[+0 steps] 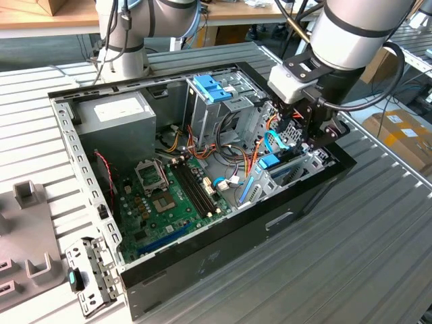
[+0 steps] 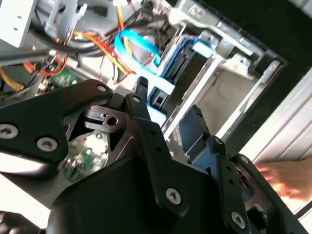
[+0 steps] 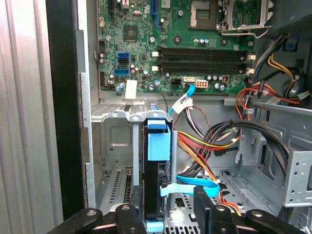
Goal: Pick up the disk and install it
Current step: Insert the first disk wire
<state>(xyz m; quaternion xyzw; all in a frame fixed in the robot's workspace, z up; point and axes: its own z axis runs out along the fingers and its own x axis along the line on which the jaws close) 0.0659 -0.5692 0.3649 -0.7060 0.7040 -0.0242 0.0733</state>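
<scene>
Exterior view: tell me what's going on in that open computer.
The grey robot arm reaches into the open black desktop computer case. Its end effector hangs open over the hard disk in its light blue plastic carrier, which stands on edge in the grey metal drive bay. The end effector grips nothing.

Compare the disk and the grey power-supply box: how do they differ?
The disk is a thin slab standing on edge in a metal bay; the power-supply box is bulky and sits flat. The disk carries a light blue carrier; the box is plain grey. Both sit inside the computer case.
</scene>
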